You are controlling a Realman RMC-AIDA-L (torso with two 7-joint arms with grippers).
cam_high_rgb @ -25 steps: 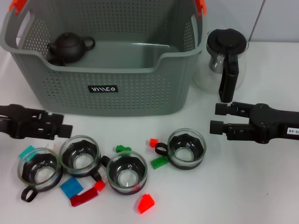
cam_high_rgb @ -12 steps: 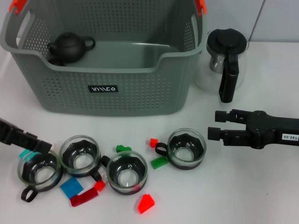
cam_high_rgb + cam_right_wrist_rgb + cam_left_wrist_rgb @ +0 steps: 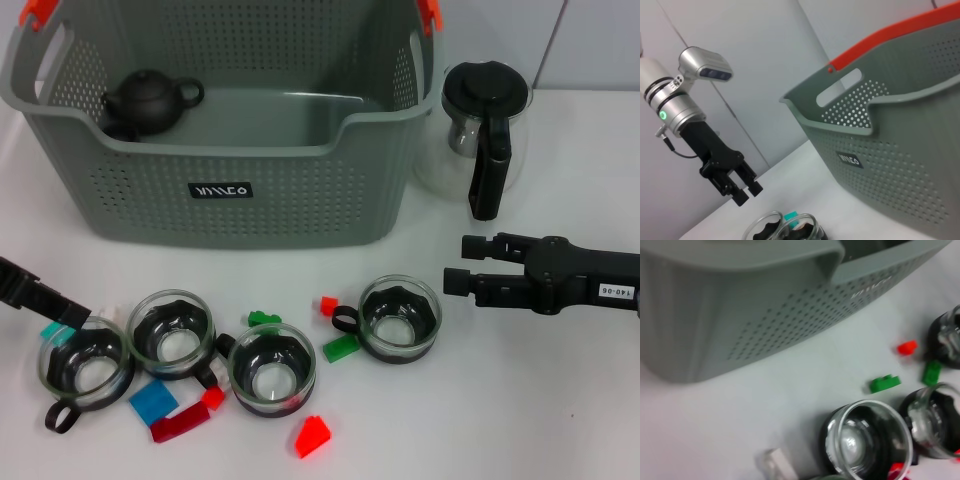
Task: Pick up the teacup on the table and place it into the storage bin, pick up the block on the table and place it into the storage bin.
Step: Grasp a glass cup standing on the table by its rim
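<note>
Head view, left gripper (image 3: 75, 316): low over the near-left cup (image 3: 85, 365).
Right gripper (image 3: 458, 262): fingers spread wide, right of the far-right cup (image 3: 400, 318).
Bin (image 3: 230, 190): far centre.
Blocks: red block (image 3: 312, 436) nearest.
Left wrist view: cup (image 3: 869, 446) near.
Right wrist view: left gripper (image 3: 746, 191) fingers narrowly parted.

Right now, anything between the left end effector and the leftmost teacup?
Nothing visible. The left end effector hovers just over the rim of the leftmost teacup, fingers open in the right wrist view. A teal block lies beside the cup, not in the path.
</note>
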